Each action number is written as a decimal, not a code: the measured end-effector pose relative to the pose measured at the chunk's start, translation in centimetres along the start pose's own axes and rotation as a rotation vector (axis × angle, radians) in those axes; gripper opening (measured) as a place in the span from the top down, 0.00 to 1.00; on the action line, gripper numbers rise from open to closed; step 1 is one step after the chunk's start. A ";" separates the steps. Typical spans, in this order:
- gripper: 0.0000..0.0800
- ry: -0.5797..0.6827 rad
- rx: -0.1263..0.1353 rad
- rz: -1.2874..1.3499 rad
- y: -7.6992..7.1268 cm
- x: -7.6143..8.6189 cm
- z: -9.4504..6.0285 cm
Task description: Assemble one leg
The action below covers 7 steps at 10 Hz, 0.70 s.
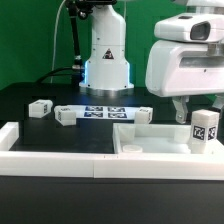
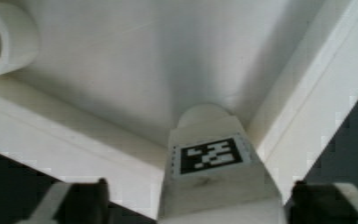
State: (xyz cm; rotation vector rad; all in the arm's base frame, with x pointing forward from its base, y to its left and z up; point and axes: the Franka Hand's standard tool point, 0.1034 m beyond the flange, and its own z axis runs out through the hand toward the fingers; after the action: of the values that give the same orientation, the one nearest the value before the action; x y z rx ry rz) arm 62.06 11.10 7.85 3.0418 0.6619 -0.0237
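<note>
A leg (image 1: 205, 128), a short white post with a square tag, stands upright at the near right corner of the large white square panel (image 1: 150, 138). My gripper (image 1: 198, 110) hangs right over it. In the wrist view the leg (image 2: 211, 160) lies between my two dark fingers (image 2: 78, 202), and my gripper (image 2: 202, 208) looks open: there is a gap between one finger and the leg, while the other finger is close beside it. The panel's floor and raised rim (image 2: 87, 120) fill the wrist view behind the leg.
Two more small white posts (image 1: 40, 107) (image 1: 65, 115) lie on the black table at the exterior view's left. The marker board (image 1: 103, 112) lies behind the panel. The robot base (image 1: 105, 60) stands at the back. A white wall (image 1: 60, 150) runs along the front.
</note>
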 end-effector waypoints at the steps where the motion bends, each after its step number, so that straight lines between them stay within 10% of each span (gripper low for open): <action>1: 0.64 0.000 0.000 0.016 0.0 0.0 0.0; 7: 0.64 0.021 0.008 0.570 -0.2 -0.1 0.1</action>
State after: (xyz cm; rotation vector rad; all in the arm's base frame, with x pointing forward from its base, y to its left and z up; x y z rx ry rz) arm 61.84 11.25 7.78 3.1140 -0.2202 0.0190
